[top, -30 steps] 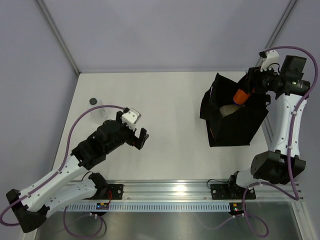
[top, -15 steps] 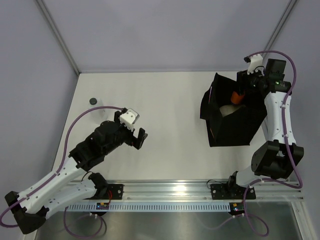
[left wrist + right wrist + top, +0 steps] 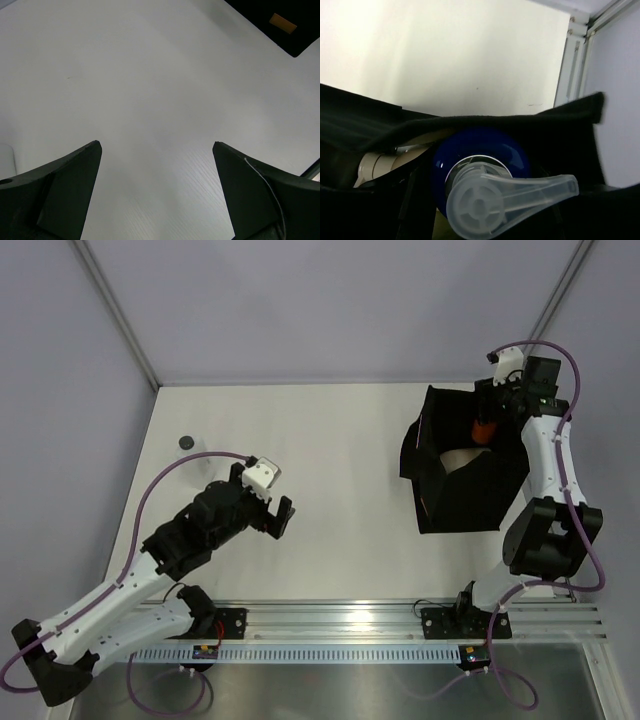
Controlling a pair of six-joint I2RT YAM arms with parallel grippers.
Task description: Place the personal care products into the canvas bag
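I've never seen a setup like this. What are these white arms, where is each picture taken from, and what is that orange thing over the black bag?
These are two robot arms fixed at the near edge of a white table, each ending in a two-finger gripper. One picture looks down from above and behind them. The other two come from small cameras on the wrists. The left gripper is open and empty, above bare table. The right gripper is closed on an orange bottle with a blue cap, held over the mouth of the black canvas bag. Its wrist camera looks past that cap into the bag, where a pale item lies. One small bottle with a dark cap stands at the table's far left.
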